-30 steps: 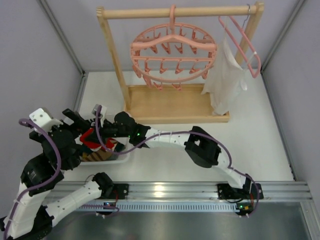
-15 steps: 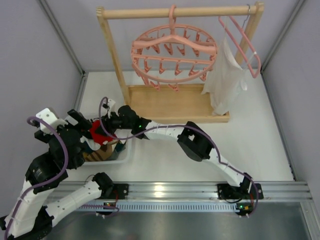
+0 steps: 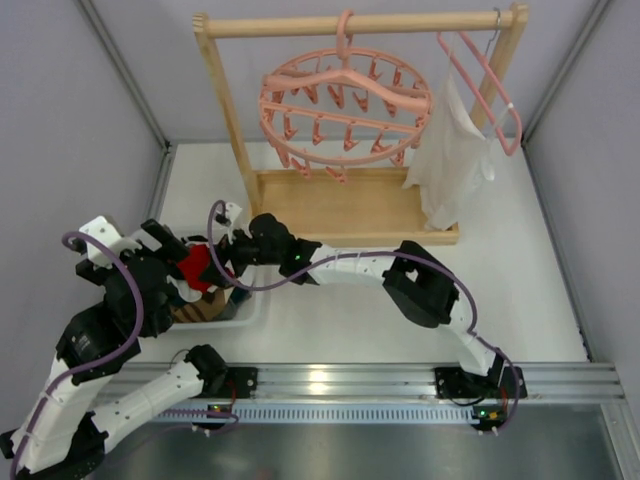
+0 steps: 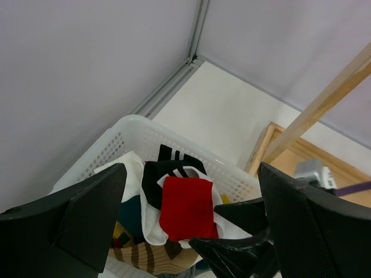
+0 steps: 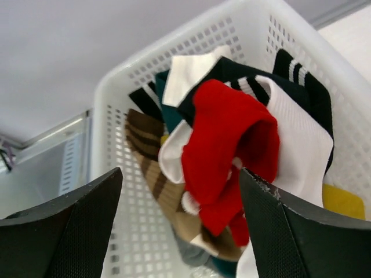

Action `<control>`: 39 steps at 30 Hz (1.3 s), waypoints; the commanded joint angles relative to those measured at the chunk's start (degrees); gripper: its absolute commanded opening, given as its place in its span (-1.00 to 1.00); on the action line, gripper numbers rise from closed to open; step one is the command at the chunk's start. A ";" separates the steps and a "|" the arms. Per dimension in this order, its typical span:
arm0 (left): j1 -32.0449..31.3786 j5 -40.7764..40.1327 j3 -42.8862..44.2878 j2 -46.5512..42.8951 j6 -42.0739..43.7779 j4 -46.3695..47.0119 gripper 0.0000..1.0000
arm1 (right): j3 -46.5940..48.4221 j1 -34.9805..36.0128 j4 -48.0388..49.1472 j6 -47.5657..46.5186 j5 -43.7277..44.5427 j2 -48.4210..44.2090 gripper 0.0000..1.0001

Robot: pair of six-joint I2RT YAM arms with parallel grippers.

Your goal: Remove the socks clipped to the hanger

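The soft red sock [image 5: 226, 145] tops the pile in the white perforated plastic basket [image 5: 174, 46], near left on the desk [image 3: 520, 290]. We read left jaws spread, right jaws spread, both over it. The round salmon-pink clip hanger [image 3: 345, 110] hangs far off.
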 commanded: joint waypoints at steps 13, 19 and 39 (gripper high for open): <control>1.24 20.95 -4.07 4.83 11.30 13.33 0.97 | -32.77 -0.99 -2.96 -6.12 29.37 -37.23 0.82; 14.66 48.79 -7.23 9.75 15.53 19.49 0.97 | -43.23 -4.67 -11.48 -5.77 40.03 -50.75 0.86; 32.54 60.33 -11.01 1.94 23.17 22.05 0.97 | -49.41 -17.34 -51.57 -8.23 60.35 -93.13 0.96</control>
